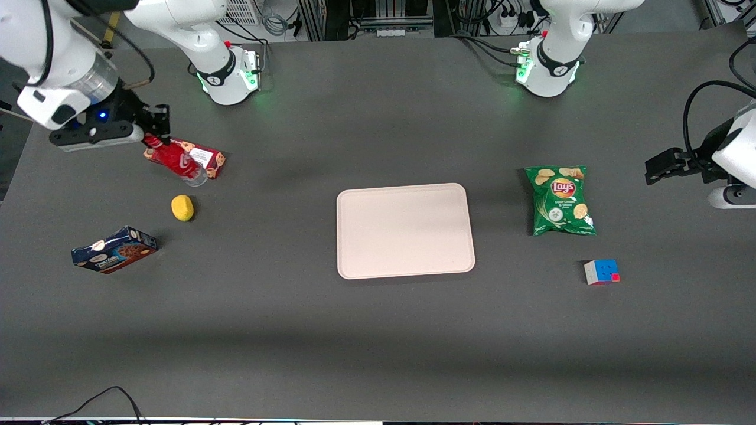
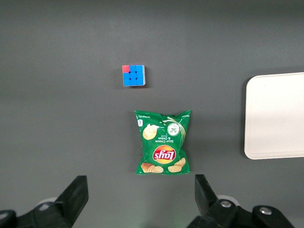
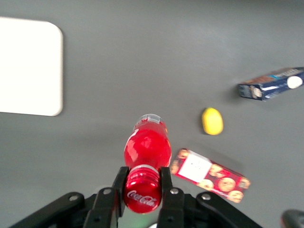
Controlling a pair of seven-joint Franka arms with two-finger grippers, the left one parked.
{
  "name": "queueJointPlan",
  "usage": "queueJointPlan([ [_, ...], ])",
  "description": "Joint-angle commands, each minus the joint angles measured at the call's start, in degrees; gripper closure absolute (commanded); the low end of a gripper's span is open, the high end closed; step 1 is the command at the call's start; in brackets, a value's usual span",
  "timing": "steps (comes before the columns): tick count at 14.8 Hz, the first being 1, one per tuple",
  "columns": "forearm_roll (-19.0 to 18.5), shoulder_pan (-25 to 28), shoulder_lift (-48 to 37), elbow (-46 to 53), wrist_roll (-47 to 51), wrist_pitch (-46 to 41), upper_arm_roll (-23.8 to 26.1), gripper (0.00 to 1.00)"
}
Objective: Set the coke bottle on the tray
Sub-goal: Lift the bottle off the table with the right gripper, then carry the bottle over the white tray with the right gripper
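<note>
Red-capped coke bottle [image 3: 146, 156] is pinched near its cap by the hand [image 3: 142, 185] — tilted, it could slip before the tray [image 1: 405, 230] is reached.

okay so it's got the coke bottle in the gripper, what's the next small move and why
Probably carry it sideways toward the tray. The gripper is shut on the coke bottle, which hangs tilted above the table near the red cookie box and lemon, toward the working arm's end. The tray is bare.

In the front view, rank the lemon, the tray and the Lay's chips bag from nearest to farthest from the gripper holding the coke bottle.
The gripper grips the coke bottle.
1. Lemon, just nearer the camera.
2. Tray, mid-table.
3. Lay's chips bag, toward the parked arm's end.
</note>
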Motion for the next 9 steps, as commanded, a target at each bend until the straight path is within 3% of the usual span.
queueJointPlan([
  [1, 2.91, 0.25, 11.48, 17.41, 13.52, -5.92, 8.45, 1.00],
  [4, 2.39, 1.12, 21.58, 27.09, 27.31, -5.93, 16.10, 1.00],
  [9, -4.46, 11.22, 37.15, 35.99, 40.00, -1.03, 16.56, 1.00],
])
